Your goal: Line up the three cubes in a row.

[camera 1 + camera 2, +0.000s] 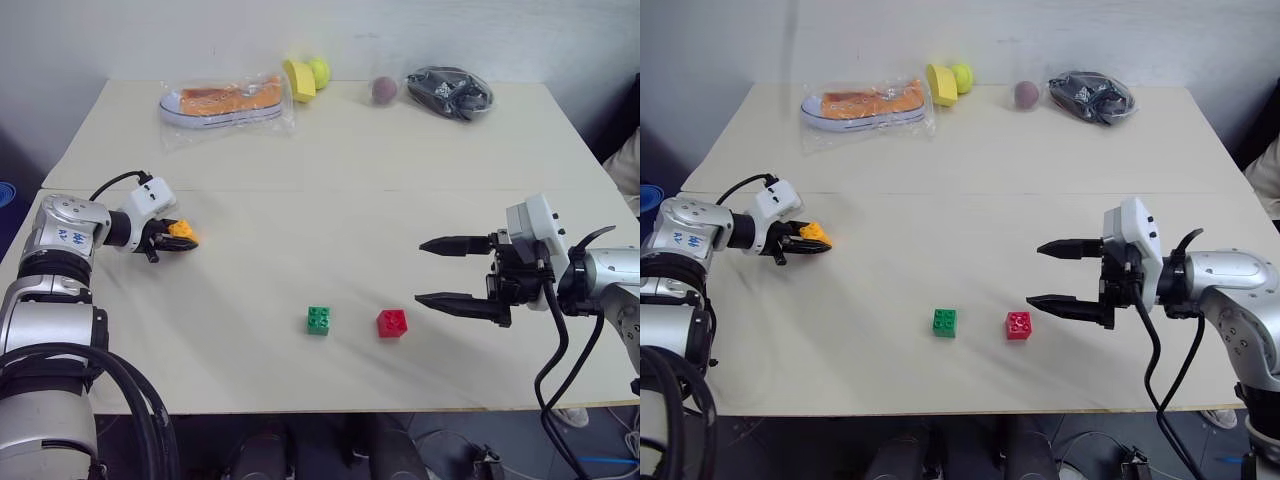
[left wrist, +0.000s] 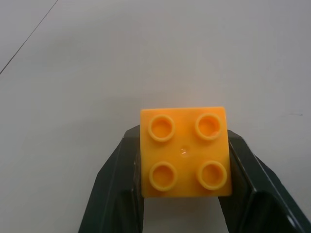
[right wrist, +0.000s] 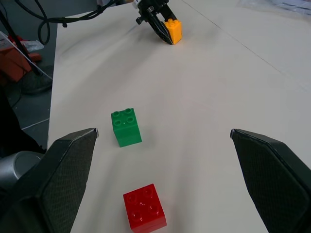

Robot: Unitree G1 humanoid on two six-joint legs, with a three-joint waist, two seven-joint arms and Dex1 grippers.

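At table's left, left tool (image 1: pixel 186 240) clamps orange cube (image 1: pixel 181 230); right tool (image 1: pixel 438 271) agape.

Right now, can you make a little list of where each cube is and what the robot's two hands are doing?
orange-yellow cube: clamped in the left gripper, at the table's left side
green cube: on the table, near the front edge
red cube: just right of the green cube, apart from it
right gripper: open, empty, right of the red cube
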